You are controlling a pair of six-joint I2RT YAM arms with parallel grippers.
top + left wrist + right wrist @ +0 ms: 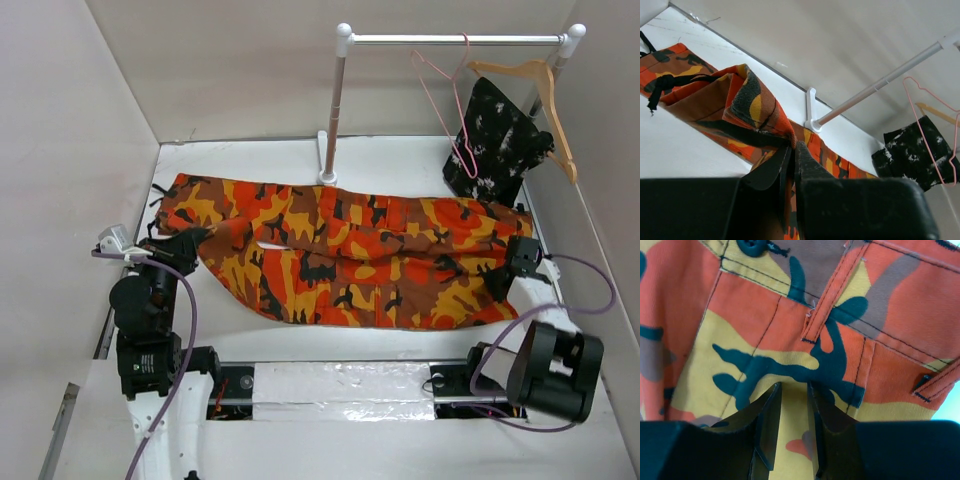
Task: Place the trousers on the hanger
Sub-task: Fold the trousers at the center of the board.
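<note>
- Left end effector (792, 148) is pressed together on a raised fold of the trousers (350, 250). It pinches the camouflage cloth at the garment's left end, lifting that fold off the bench (400, 160).
- Right end effector (794, 386) sits on the opposite end of the trousers, by the waistband. Its two dark fingers (771, 420) stand a narrow gap apart with yellow cloth showing between them. That cloth is not yet gripped.
- A belt loop (832, 300) and a dark button (751, 245) lie just beyond the right fingers.
- The trousers stretch across the white bench from one arm to the other. Both legs lie mostly flat and run leftward, and black drawstrings (665, 87) trail at the left end.
- Behind the trousers, a white rail (455, 39) stands on a post at the back of the bench.
- The pink wire hanger (441, 115) hangs by its hook from that rail, well apart from the trousers.
- Just beside it on the right hangs a wooden hanger (545, 80), with a black speckled garment (495, 140) below the two.
</note>
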